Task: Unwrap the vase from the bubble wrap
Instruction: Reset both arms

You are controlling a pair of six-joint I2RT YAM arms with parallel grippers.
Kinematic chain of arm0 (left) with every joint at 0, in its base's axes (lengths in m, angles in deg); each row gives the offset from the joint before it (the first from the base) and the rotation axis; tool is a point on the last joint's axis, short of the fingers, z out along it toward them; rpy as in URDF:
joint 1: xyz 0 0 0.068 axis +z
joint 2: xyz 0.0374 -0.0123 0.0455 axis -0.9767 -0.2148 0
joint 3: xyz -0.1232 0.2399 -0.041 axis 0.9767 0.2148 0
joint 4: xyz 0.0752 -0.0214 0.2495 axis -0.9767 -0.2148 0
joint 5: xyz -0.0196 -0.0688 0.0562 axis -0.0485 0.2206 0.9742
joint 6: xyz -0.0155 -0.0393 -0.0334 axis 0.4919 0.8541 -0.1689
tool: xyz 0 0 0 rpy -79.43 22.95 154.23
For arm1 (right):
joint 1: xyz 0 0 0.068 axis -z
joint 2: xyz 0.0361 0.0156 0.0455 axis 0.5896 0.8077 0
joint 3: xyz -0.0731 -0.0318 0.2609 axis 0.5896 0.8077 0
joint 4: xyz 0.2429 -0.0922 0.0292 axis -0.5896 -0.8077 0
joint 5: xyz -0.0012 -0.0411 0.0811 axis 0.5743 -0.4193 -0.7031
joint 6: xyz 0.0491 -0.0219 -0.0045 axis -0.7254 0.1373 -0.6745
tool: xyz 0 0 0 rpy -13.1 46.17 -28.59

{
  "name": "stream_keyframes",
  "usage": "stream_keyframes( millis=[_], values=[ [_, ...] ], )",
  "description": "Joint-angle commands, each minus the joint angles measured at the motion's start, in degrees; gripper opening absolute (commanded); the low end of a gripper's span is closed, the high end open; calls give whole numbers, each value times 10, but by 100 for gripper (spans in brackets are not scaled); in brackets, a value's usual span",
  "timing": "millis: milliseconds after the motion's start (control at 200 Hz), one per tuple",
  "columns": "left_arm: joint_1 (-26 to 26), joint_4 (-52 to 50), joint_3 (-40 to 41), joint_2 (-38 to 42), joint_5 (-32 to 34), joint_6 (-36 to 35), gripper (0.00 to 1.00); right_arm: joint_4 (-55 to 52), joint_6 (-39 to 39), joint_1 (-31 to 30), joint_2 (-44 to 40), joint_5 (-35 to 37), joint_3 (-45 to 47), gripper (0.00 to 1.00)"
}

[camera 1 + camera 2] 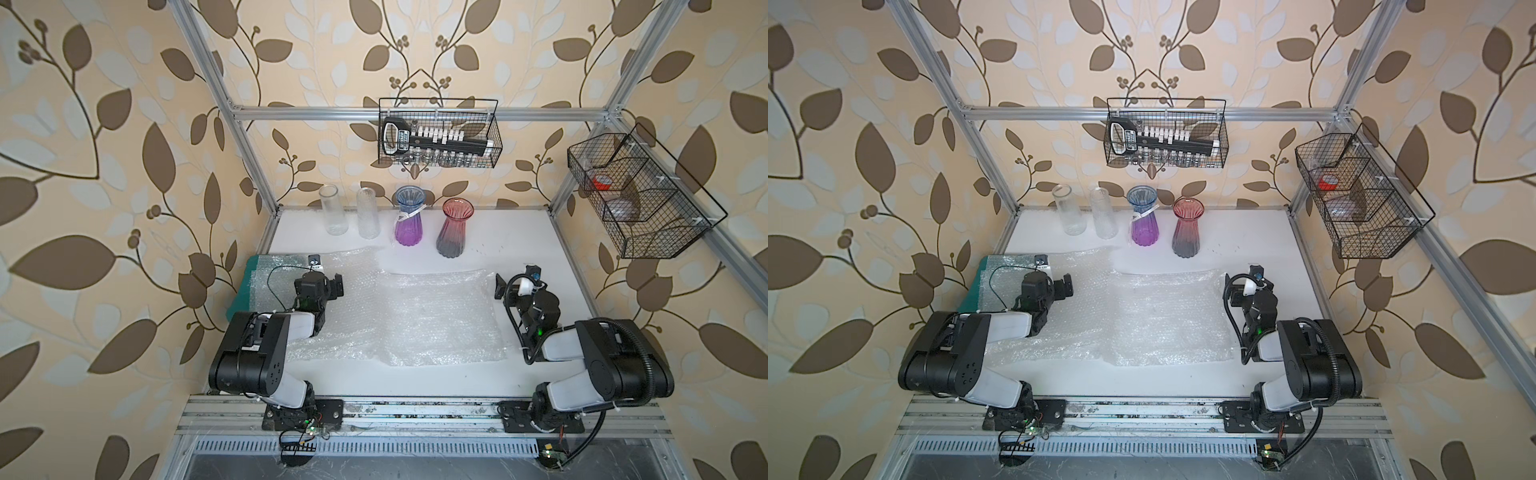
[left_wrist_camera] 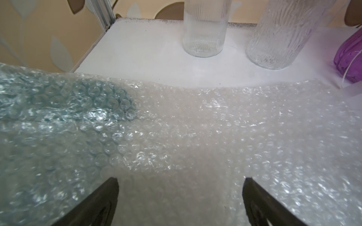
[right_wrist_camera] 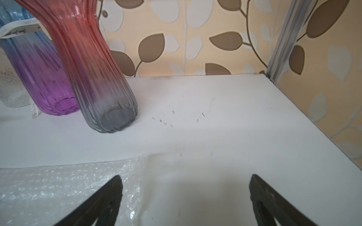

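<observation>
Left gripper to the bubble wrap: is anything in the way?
Nothing visible. The left gripper, jaws open, hangs over the bubble wrap, with only bare sheet ahead of it. The nearest clear vase stands farther back, off the wrap.

Both top views: one head high over the near edge, tilted down toward the far wall, wide, with the whole white tabletop (image 1: 519,245) (image 1: 1246,249) in frame. Left wrist cam: low and close over the clear bubbled plastic sheeting (image 2: 195,127), facing the far-left corner, ribbed clear glass cylinder vase (image 2: 203,35) ahead. Right wrist cam: low, facing the far-right corner, red-to-grey fluted glass vase (image 3: 92,68) close. Both wrist views share the blue-to-purple fluted glass vase (image 2: 348,52) (image 3: 39,74).
</observation>
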Motion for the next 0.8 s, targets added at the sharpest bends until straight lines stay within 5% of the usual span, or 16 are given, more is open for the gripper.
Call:
stream_keyframes(
  millis=[0,135,265,795],
  values=[
    [3,26,4,-1,-8,4,99,65,-10,-1,-10,36,33,99],
    [3,31,10,3,-7,4,99,139,-13,0,2,42,65,99],
    [3,35,14,6,-6,4,99,-92,-23,1,4,58,-55,99],
    [3,38,16,9,-6,4,99,-79,-14,-12,4,76,-49,99]
  ],
)
